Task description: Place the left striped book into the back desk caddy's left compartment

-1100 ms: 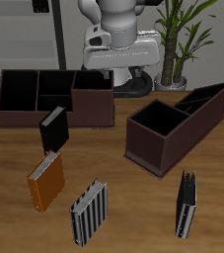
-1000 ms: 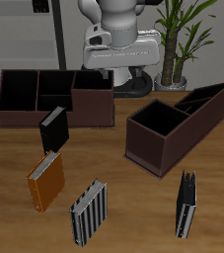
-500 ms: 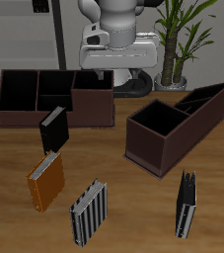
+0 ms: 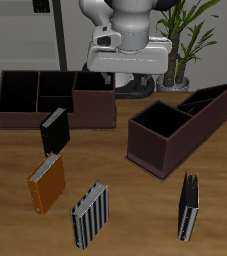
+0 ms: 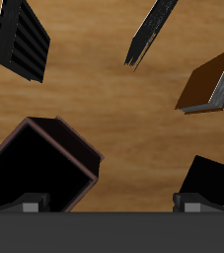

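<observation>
The left striped book [image 4: 189, 208], black with broad grey stripes, stands near the table's front edge; it also shows in the wrist view [image 5: 23, 40]. The back desk caddy [image 4: 85, 122] is a long reddish-brown box at the table's back. Its left compartment [image 4: 18, 92] is the large black-lined end section, and nothing shows in it. My gripper [image 4: 128, 72] hangs high above the table's back, between the two caddies and far from the book. In the wrist view the gripper [image 5: 112, 203] is open and empty, with its fingertips [image 5: 30, 205] wide apart.
A second caddy with a slanted divider [image 4: 145, 150] stands beside the back caddy; its corner [image 5: 79, 158] lies under my gripper. A plain black book [image 4: 53, 130], an orange book [image 4: 46, 183] and a darker striped book [image 4: 89, 215] stand on the table. A potted plant [image 4: 185, 40] stands behind.
My hand has shifted sideways toward the slanted caddy's side. The books and caddies have not moved.
</observation>
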